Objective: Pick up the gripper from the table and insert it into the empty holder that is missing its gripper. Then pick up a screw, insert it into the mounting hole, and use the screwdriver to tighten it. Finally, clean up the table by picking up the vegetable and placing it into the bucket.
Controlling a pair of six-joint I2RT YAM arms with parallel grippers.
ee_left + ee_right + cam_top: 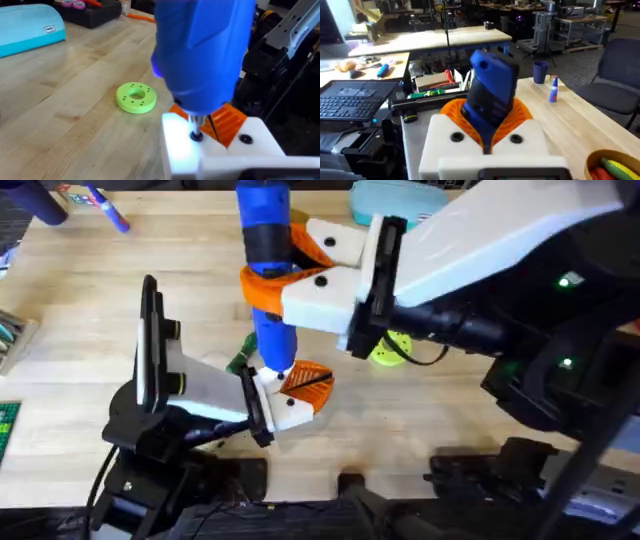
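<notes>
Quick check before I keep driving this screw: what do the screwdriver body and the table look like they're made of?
The screwdriver body looks like smooth, glossy blue plastic with a black band; its thin bit looks like bare metal. The table looks like light butcher-block wood, with visible grain and joined strips.

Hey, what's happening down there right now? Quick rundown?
Right claw shut on the blue screwdriver, held upright. Bit tip on the screw at the small white gripper in the holder. Vegetable on the table beside the screwdriver.
</notes>
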